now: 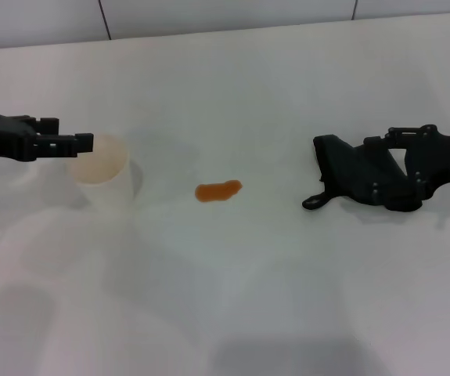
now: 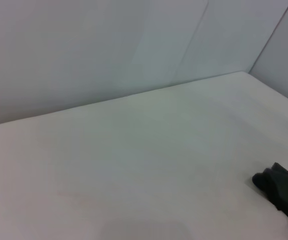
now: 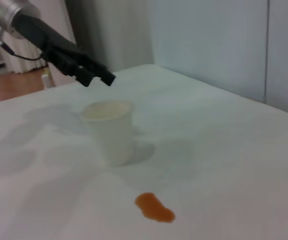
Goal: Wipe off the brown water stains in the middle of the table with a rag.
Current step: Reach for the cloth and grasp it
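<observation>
The brown water stains (image 1: 218, 190) lie unwiped mid-table (image 1: 287, 298), so all wiping remains; my right pincer (image 1: 381, 184) sits at the rag (image 1: 342, 176), open, my left pincer (image 1: 84, 142) hangs over the plastic cup (image 1: 103, 178), likewise open, no readable writing.

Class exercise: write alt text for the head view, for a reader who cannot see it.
An orange-brown stain sits mid-table, untouched. To its right lies a black rag with the right gripper at it; to its left, the left gripper hovers over a white plastic cup.
</observation>
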### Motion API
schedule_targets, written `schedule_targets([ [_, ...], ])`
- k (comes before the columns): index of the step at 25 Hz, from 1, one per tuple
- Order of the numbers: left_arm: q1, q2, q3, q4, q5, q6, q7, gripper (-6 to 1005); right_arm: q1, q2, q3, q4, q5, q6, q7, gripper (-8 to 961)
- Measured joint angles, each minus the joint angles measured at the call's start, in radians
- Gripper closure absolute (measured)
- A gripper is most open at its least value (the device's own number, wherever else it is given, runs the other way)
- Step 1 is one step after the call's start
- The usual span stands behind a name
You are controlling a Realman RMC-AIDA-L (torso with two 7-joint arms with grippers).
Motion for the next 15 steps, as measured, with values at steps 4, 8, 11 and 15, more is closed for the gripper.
schedule_targets([
  [4, -0.007, 0.000, 0.000, -0.001, -0.002, 0.001, 0.004, 119, 0.014, 0.000, 0.000, 0.024, -0.023, -0.003, 0.016, 95],
  [8, -0.016, 0.004, 0.000, -0.001, -0.001, 0.007, 0.006, 119, 0.042, 0.004, 0.000, 0.025, -0.081, 0.023, 0.022, 95],
  [11, -0.024, 0.007, 0.000, -0.001, 0.005, 0.009, 0.003, 119, 0.063, 0.004, 0.001, 0.022, -0.116, 0.051, 0.028, 96],
  [15, -0.026, 0.007, 0.000, -0.001, 0.005, 0.009, 0.002, 119, 0.077, 0.006, 0.002, 0.011, -0.123, 0.078, 0.028, 95],
])
